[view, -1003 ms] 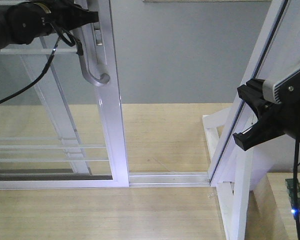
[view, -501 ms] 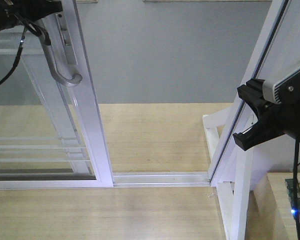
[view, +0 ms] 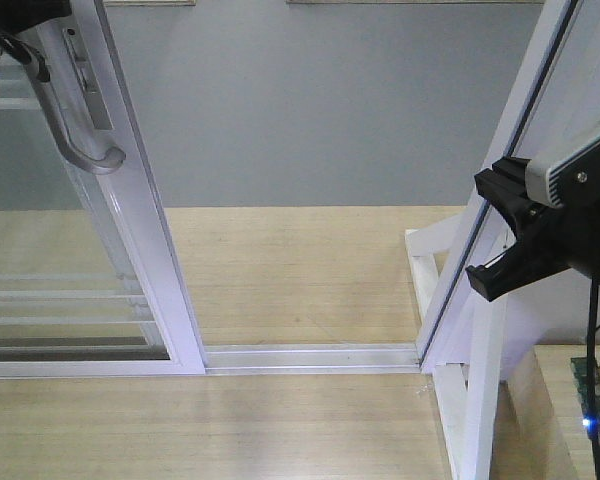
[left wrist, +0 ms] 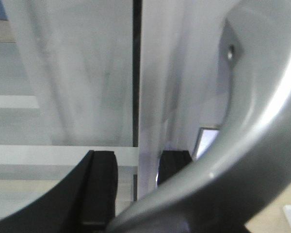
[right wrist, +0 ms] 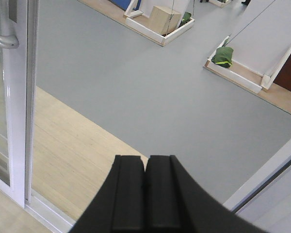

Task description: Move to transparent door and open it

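At the left edge of the front view, the transparent door [view: 145,240] stands on its floor track [view: 310,357], well apart from the white frame [view: 550,90] on the right, with wood floor [view: 300,270] showing between them. Close to the left wrist lens, the left gripper [left wrist: 137,156] has its black fingers [left wrist: 101,184] spread, and the grey handle [left wrist: 262,121] crosses in front of them. The right gripper [right wrist: 145,194] hangs free — its pads pressed together.

You have open passage at 12 o'clock, between the white-framed clear glass door [view: 145,230] at 9 and the slanted white frame post [view: 520,100] at 3. A low white floor track [view: 310,357] crosses at 6, and the curved grey metal handle [view: 95,160] juts in at 10.
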Available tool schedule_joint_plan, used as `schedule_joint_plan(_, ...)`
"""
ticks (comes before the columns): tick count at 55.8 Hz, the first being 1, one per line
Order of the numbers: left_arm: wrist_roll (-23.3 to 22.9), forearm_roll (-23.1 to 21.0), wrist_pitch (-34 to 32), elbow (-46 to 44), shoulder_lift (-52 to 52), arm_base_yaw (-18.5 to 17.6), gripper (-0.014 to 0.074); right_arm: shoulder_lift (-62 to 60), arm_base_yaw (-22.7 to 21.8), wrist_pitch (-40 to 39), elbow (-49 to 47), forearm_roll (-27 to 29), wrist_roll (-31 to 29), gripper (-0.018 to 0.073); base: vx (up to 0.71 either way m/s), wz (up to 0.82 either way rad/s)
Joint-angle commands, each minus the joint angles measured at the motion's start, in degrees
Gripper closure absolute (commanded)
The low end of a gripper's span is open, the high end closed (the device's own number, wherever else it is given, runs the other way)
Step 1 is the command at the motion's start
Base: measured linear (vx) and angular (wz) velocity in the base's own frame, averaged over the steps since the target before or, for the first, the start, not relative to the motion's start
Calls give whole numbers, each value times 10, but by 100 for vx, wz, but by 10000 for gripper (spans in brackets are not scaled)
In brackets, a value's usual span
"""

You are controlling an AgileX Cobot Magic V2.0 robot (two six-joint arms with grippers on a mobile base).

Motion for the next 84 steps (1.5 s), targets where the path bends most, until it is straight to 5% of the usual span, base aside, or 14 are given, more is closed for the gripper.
schedule_joint_plan(1,7,-4,-32,-31,-92,-8,596,-7,-3,-49,-17,-4,-5,565,0,0)
schedule_joint_plan(28,36,-6,-27,158,-288,-19,596,-7,-3,-49,-17,1,1,565,0,0)
schedule_joint_plan(39,36,-6,-22,291,-418,-59,596,-38,-3,-49,-17,1,11,565,0,0)
schedule_joint_plan(40,34,-10,-1,405,-544,-104,596,-100,-3,-22,-17,14,35,565,0,0)
schedule_joint_plan(55,21,-70,65,532,-722,-122,596,-191,-3,79,-17,25,41,565,0,0)
schedule_joint_plan(70,21,-70,88,613,-846,-124,596,-268,-3,32,80,27,41,565,0,0)
schedule_joint_plan(84,18,-70,63,626,-852,-124,596,-274,-3,-8,108,27,32,565,0,0)
